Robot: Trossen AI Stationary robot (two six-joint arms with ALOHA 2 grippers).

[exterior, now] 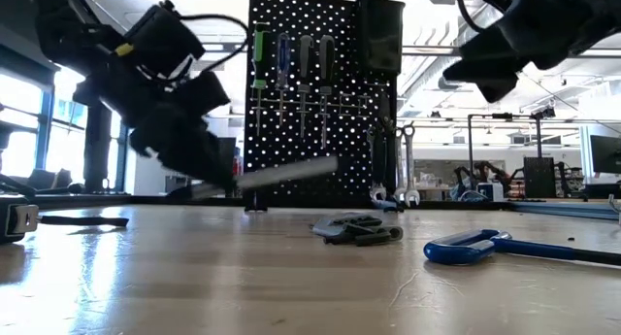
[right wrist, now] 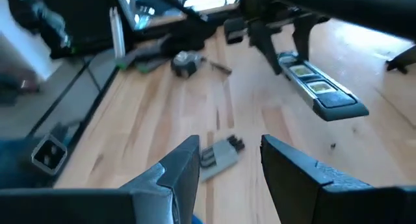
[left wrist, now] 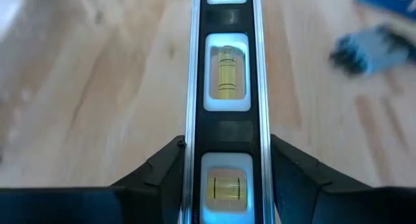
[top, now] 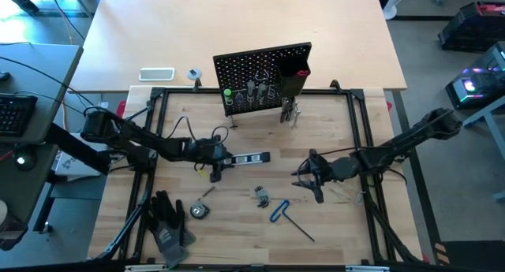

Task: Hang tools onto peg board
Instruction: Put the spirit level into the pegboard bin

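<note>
Pale wood counter (top: 237, 217) fills the middle of the overhead frame, with the peg board (top: 256, 67) standing upright at upper centre, several screwdrivers and wrenches already hanging on it. Left of centre, the left gripper (top: 217, 160) has its fingers (left wrist: 159, 175) closed on both sides of a small level (top: 248, 158), a black and silver bar with yellow bubble vials. From the table-height camera the level looks lifted off the wood, though blur makes that uncertain. Its long axis runs sideways, pointing from the fingers toward frame right, while the board lies up-frame of it, so the bar likely needs turning before hanging. The right gripper (top: 309, 180) hovers right of centre, fingers apart and empty, above a grey folding key set (top: 261, 196) and a blue-handled hex key (top: 284, 214).
</note>
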